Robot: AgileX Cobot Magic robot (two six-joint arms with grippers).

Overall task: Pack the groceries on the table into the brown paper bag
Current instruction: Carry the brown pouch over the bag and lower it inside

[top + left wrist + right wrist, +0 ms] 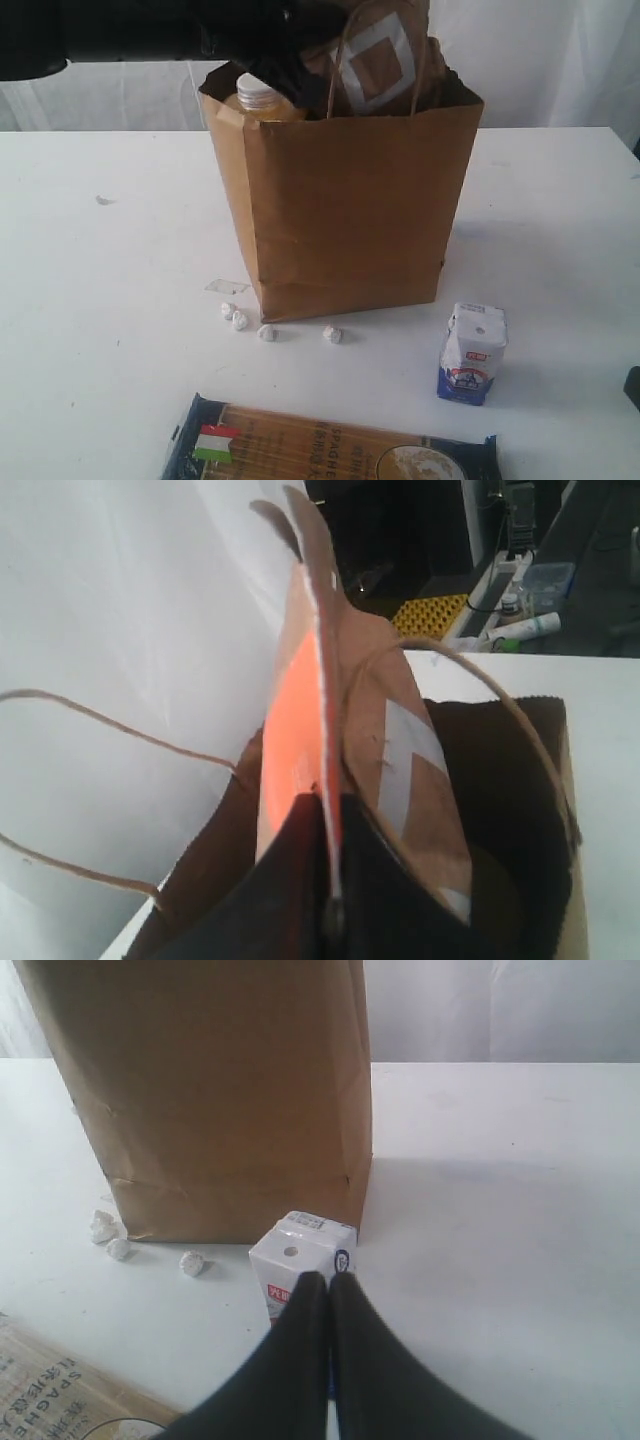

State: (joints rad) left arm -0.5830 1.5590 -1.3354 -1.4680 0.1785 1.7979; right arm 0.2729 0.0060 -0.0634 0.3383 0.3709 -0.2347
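Note:
The brown paper bag (350, 220) stands upright mid-table. Over its open mouth my left gripper (322, 800) is shut on the edge of the brown pouch with the orange label (300, 710); the pouch (375, 60) sticks up out of the bag. Inside the bag, the yellow white-capped bottle (256, 92) shows at the rim. A white-blue carton (472, 352) stands on the table in front of the bag's right corner. My right gripper (327, 1278) is shut and empty, just short of the carton (295, 1250). The dark-blue spaghetti pack (320, 445) lies flat at the front edge.
Several tiny white lumps (238, 320) lie along the bag's front foot. The bag's twisted handles (90, 730) loop out beside the pouch. White curtains hang behind the table (100, 300).

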